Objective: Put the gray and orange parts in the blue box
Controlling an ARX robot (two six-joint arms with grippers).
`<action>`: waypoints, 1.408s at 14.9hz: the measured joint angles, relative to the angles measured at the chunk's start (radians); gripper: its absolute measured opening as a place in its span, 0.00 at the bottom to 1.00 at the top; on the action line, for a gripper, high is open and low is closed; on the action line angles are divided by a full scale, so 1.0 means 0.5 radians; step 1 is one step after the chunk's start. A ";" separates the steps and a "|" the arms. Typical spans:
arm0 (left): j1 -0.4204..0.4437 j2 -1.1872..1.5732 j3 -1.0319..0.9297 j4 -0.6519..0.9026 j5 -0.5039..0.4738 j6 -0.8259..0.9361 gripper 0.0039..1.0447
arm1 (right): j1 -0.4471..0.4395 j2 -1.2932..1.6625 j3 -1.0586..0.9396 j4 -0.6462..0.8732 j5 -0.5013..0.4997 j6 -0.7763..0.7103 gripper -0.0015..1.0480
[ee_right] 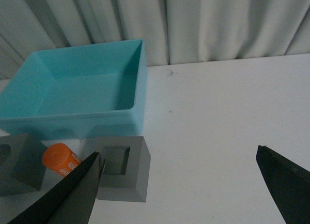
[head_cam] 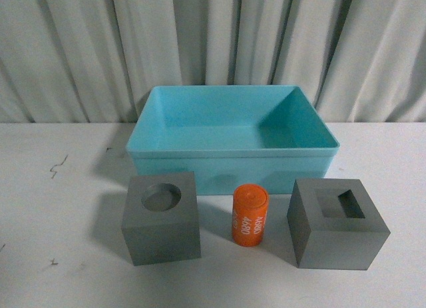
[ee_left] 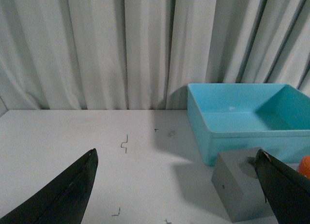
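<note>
1. Gray and orange parts all sit on the table point(head_cam: 53, 208), outside the bin, with nothing gripping them.
2. Left gripper point(ee_left: 175, 154): jaws spread wide and empty, with bare tabletop between them.
3. Right gripper point(ee_right: 178, 152): jaws also spread wide and empty, again with bare tabletop between them.
4. In the left wrist view, one left jaw overlaps the edge of the cube with the round recess point(head_cam: 162, 218). That view doesn't show whether they touch.
5. In the right wrist view, one right jaw covers a low corner of the cube with the rectangular recess point(head_cam: 336, 225). Contact can't be told there either.
6. Neither arm shows in the front view.
7. The front view shows the three parts in a row: round-recess cube on the left, orange cylinder point(head_cam: 249, 213) in the middle, rectangular-recess cube on the right.
8. The parts are near each other but apart, with a gap on each side of the cylinder.
9. Both cubes rest flat with their recesses facing up.
10. The cylinder stands on end, and its white digits read 4680 running sideways.
11. The blue box point(head_cam: 233, 163) is just behind the row, open side up. Its front wall is near the cylinder and cubes but not touching them.
12. Nothing shows inside the box.
13. The tabletop is white with a few small dark scuffs on the left.
14. A pale pleated curtain point(head_cam: 213, 35) hangs behind the table.
</note>
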 joint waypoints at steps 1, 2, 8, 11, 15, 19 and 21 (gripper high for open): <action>0.000 0.000 0.000 0.000 -0.001 0.000 0.94 | 0.056 0.298 0.109 0.084 -0.048 -0.090 0.94; 0.000 0.000 0.000 0.000 0.000 0.000 0.94 | 0.116 0.597 0.135 0.184 -0.005 -0.159 0.94; 0.000 0.000 0.000 0.000 0.000 0.000 0.94 | 0.420 1.645 0.314 0.545 0.237 -0.069 0.94; 0.000 0.000 0.000 0.000 0.000 0.000 0.94 | 0.475 1.824 0.397 0.591 0.291 -0.011 0.94; 0.000 0.000 0.000 0.000 0.000 0.001 0.94 | 0.523 1.926 0.486 0.591 0.357 0.044 0.92; 0.000 0.000 0.000 0.000 0.000 0.000 0.94 | 0.558 1.927 0.492 0.577 0.361 0.055 0.53; 0.000 0.000 0.000 0.000 0.000 0.001 0.94 | 0.552 1.909 0.462 0.594 0.355 0.056 0.27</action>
